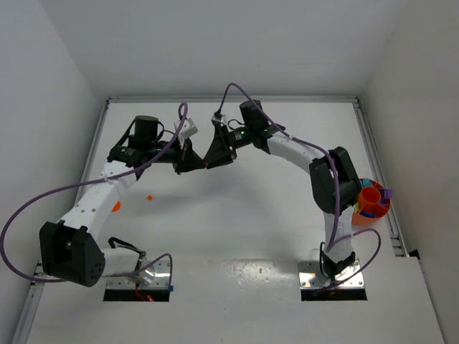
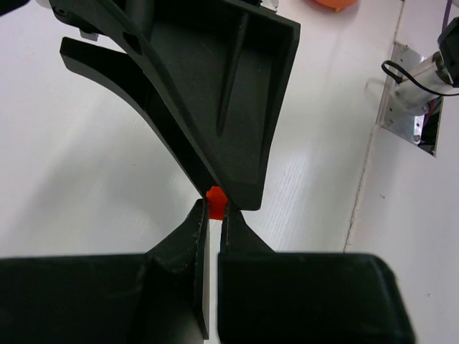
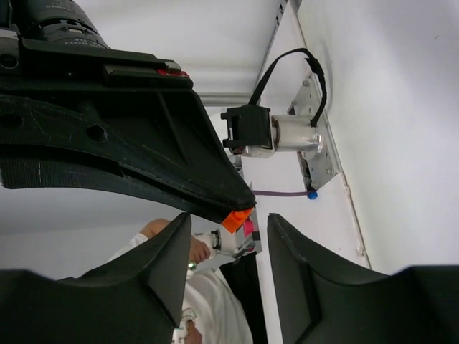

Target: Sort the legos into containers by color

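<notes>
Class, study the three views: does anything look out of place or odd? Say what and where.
A loose orange brick lies on the table, far from the orange bowl at the right edge. Oddly, the left gripper pinches a second orange brick mid-air at the mouth of the open right gripper.

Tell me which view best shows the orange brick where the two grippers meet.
Left wrist: the orange brick is close and sharp, pinched at the tips of the left gripper. Right wrist also shows it, smaller, just above the open right gripper. Top external shows barely a speck where the grippers meet.
</notes>
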